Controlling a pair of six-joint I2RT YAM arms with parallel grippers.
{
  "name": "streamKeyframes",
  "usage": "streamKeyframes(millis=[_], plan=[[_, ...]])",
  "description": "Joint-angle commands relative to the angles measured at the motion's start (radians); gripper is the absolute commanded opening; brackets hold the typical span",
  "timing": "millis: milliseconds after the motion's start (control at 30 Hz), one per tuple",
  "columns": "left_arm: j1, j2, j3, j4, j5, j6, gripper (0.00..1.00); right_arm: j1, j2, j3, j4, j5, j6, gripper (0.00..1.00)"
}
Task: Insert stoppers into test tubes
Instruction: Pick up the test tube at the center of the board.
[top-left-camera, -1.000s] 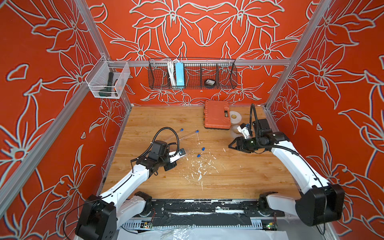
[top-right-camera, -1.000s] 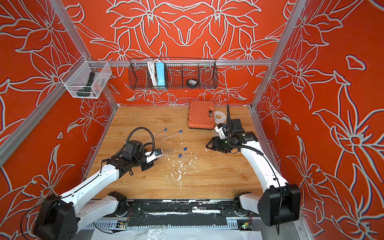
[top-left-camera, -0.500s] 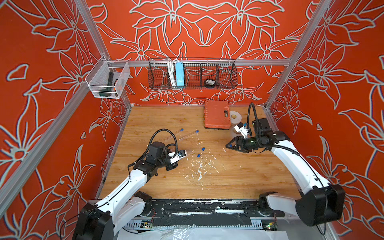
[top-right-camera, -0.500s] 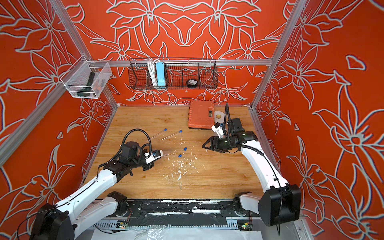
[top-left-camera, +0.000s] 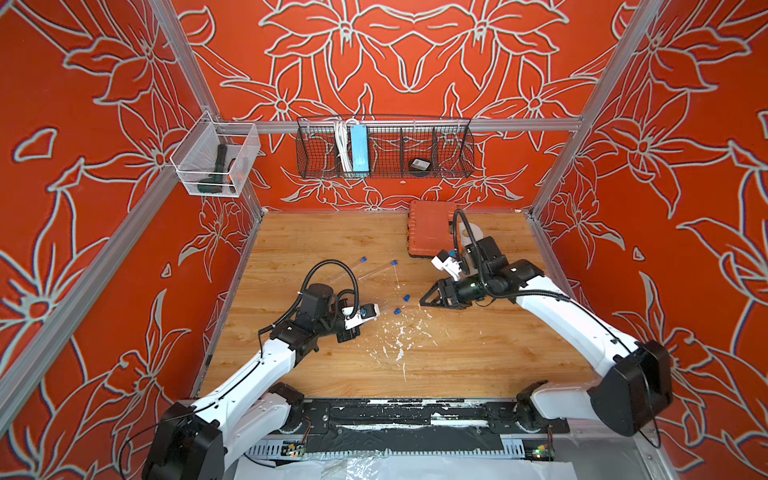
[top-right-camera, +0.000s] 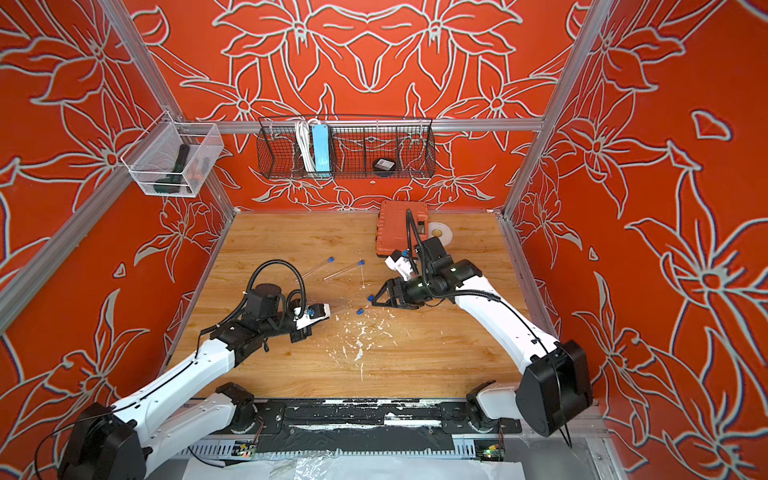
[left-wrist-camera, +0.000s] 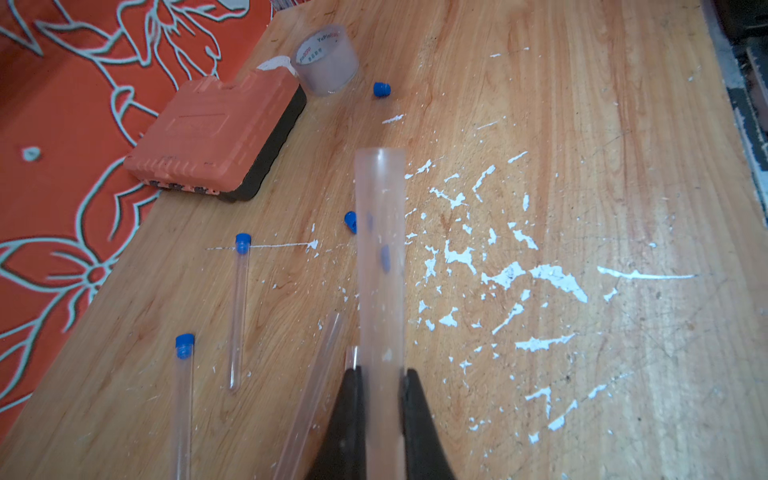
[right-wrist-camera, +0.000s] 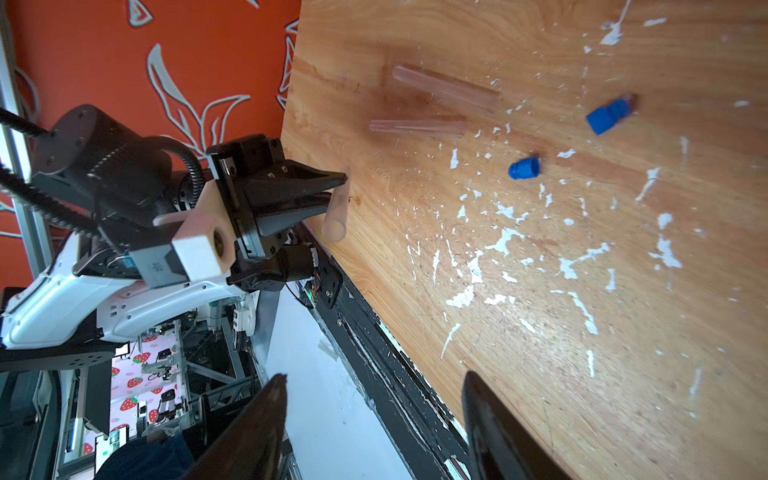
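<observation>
My left gripper (left-wrist-camera: 381, 372) is shut on a clear test tube (left-wrist-camera: 380, 257) whose open end points away from the jaws; in a top view the left gripper (top-left-camera: 351, 330) hangs over the table's left middle. Two loose blue stoppers (top-left-camera: 406, 297) (top-left-camera: 397, 311) lie just ahead of my right gripper (top-left-camera: 426, 300), which is open and holds nothing (right-wrist-camera: 374, 376). The same stoppers show in the right wrist view (right-wrist-camera: 524, 167) (right-wrist-camera: 609, 116). Two test tubes with blue stoppers in them (left-wrist-camera: 239, 316) (left-wrist-camera: 183, 399) lie further back. Two open test tubes (right-wrist-camera: 444, 89) (right-wrist-camera: 417, 126) lie near the left gripper.
An orange case (top-left-camera: 430, 230) and a clear tape roll (left-wrist-camera: 328, 62) sit at the back right. White paint flecks (top-left-camera: 399, 332) cover the table's middle. A wire basket (top-left-camera: 384, 147) and a clear bin (top-left-camera: 214, 166) hang on the walls.
My right gripper has moved left and down toward the two loose stoppers, and its jaws have widened. The left gripper has shifted slightly right with the tube still in it.
</observation>
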Motion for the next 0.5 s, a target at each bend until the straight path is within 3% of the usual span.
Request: streamKeyframes(millis=[0,467], plan=[[-0.024,0.015,0.005,0.044,0.029,-0.025,0.00,0.048,0.037,0.055,0.073,0.058,0.063,0.67],[-0.074,0.102,0.040,0.112,-0.005,-0.116,0.00,0.160,0.236,0.173,0.040,0.160,0.088,0.61]])
